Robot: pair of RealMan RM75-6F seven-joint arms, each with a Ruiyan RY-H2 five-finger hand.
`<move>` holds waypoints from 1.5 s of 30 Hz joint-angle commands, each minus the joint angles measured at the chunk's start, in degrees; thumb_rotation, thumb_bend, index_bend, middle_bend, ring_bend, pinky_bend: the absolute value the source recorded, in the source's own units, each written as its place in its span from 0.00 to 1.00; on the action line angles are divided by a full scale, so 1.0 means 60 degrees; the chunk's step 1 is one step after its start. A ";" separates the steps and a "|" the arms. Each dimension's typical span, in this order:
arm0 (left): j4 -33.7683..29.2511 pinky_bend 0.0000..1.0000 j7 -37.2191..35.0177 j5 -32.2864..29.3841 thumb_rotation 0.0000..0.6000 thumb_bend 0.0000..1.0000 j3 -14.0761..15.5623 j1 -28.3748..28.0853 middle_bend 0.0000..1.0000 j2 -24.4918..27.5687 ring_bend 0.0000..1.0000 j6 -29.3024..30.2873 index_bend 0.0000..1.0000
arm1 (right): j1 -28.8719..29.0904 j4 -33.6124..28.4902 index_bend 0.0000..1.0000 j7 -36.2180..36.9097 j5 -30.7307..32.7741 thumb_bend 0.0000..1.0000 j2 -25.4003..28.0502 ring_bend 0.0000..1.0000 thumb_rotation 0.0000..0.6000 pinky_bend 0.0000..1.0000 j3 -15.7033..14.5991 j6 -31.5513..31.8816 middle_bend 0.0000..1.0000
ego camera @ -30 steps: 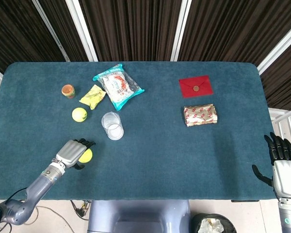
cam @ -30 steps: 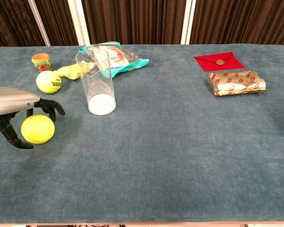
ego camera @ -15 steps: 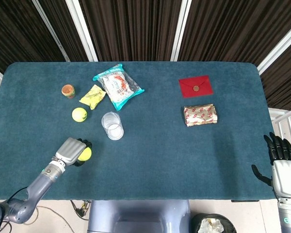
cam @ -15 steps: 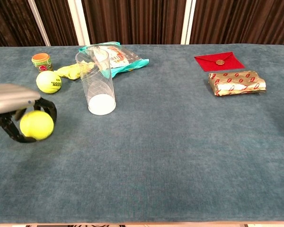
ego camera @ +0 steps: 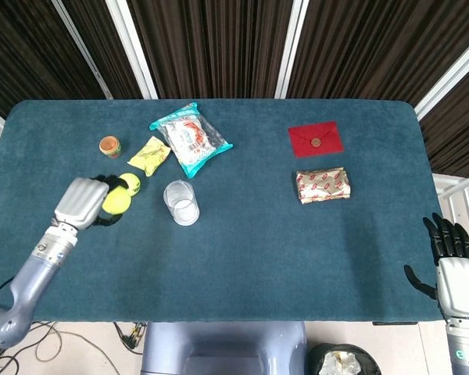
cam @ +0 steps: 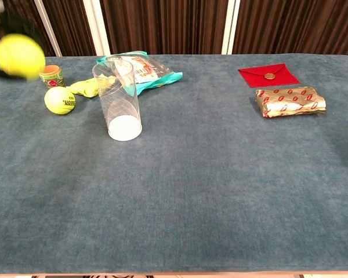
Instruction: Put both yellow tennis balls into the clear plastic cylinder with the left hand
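The left hand (ego camera: 84, 201) gripped one yellow tennis ball (ego camera: 116, 203) above the table (ego camera: 297, 242), left of the upright clear plastic cylinder (ego camera: 181, 202); the second ball (cam: 58, 100) lay nearby. The right hand (ego camera: 452, 254) hung empty, fingers apart.

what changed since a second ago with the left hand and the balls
The left hand closed on one tennis ball and lifted it off the table toward the back. The other tennis ball, the cylinder and the right hand stayed put.
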 commanded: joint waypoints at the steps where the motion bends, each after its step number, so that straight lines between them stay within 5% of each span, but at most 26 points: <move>1: -0.0509 0.53 -0.0083 -0.0563 1.00 0.34 -0.0570 -0.0520 0.42 0.0529 0.34 -0.0336 0.40 | 0.0018 0.0025 0.00 -0.0007 0.0000 0.34 -0.0025 0.02 1.00 0.00 -0.0003 -0.0029 0.02; 8: -0.0640 0.53 0.1901 -0.2311 1.00 0.33 -0.0854 -0.2017 0.42 0.0307 0.33 -0.0728 0.39 | 0.0048 0.0042 0.00 -0.0071 -0.0030 0.34 -0.0071 0.02 1.00 0.00 -0.0026 -0.0069 0.02; 19: -0.0535 0.53 0.4282 -0.4621 1.00 0.31 -0.0428 -0.3856 0.42 -0.0877 0.33 -0.0252 0.40 | 0.0024 0.0061 0.00 0.0039 0.0033 0.34 -0.0036 0.02 1.00 0.00 0.0019 -0.0022 0.02; 30: -0.0273 0.53 0.4360 -0.4924 1.00 0.27 0.0196 -0.4144 0.40 -0.1393 0.32 -0.0173 0.39 | 0.0021 0.0087 0.00 0.0133 0.0071 0.34 -0.0018 0.02 1.00 0.00 0.0050 -0.0011 0.02; 36: -0.0180 0.44 0.4417 -0.5009 1.00 0.06 0.0346 -0.4305 0.24 -0.1474 0.21 -0.0185 0.29 | 0.0023 0.0083 0.00 0.0090 0.0106 0.34 -0.0042 0.02 1.00 0.00 0.0063 -0.0017 0.02; 45: -0.0707 0.39 0.4227 -0.5022 1.00 0.01 0.0291 -0.4405 0.16 -0.0972 0.14 -0.0079 0.25 | 0.0024 0.0087 0.00 0.0133 0.0113 0.34 -0.0038 0.02 1.00 0.00 0.0072 -0.0015 0.02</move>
